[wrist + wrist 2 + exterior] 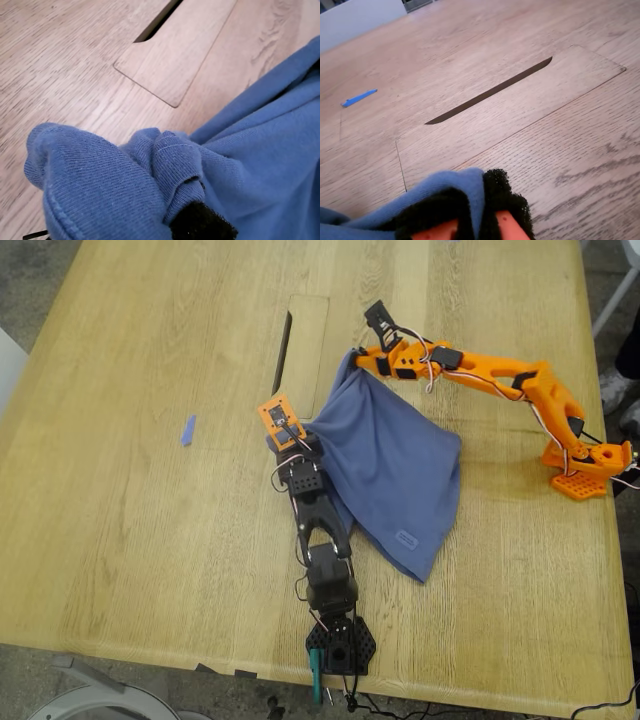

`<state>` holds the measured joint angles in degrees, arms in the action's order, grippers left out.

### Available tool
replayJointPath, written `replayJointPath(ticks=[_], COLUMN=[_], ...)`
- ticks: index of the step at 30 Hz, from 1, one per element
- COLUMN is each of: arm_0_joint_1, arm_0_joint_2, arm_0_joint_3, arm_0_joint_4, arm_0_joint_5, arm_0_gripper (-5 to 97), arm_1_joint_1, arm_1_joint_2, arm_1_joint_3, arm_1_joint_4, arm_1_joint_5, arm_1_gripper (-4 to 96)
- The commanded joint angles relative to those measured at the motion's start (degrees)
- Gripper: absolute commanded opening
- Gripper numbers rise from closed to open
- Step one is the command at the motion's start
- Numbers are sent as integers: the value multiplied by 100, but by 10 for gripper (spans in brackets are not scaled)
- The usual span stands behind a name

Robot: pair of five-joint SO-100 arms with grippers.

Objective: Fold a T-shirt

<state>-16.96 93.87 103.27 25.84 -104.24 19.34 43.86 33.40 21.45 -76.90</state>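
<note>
The slate-blue T-shirt (395,465) lies bunched and doubled over in the middle of the wooden table (150,540), a small label showing near its lower corner. My first gripper (290,440), on the black arm, is shut on a bunched corner of the T-shirt (100,185) at its end toward the exterior view's left. A black fingertip (200,222) presses into the cloth. My second gripper (358,357), on the orange arm, is shut on the shirt's far corner (445,187). Its black-padded fingers (502,200) pinch the blue edge above the table. The cloth hangs stretched between the two grippers.
A rectangular inset panel (308,350) with a dark slot (283,340) lies in the tabletop just beyond both grippers. A tiny blue-purple strip (188,430) lies at the exterior view's left, also in the second wrist view (358,97). The orange arm's base (585,475) stands near the right edge.
</note>
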Motion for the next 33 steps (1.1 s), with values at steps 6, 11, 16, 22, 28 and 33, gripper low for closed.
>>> replayJointPath(ticks=[6, 11, 16, 22, 28, 33], arm_0_joint_1=[-369, -387, -483, -571, -571, -563], arm_0_joint_2=[-545, -861, -1441, -2285, -3076, -3691], arm_0_joint_3=[-1107, -1107, -1635, -2628, -3560, -4342], arm_0_joint_4=[-439, -624, -712, -606, -510, -457], arm_0_joint_5=[88, 70, 62, 62, 62, 53], arm_0_gripper=[-3, -3, -3, -3, -3, -3], arm_1_joint_1=[369, 439, 527, 650, 773, 782], arm_1_joint_2=[-1626, -1635, -1635, -1547, -1538, -1389], arm_1_joint_3=[-3182, -2918, -2672, -2338, -2206, -1793], arm_1_joint_4=[1002, 686, 457, 316, 255, -18], arm_1_joint_5=[26, 35, 44, 53, 53, 62], arm_1_gripper=[-1, -1, -1, -1, -1, -1])
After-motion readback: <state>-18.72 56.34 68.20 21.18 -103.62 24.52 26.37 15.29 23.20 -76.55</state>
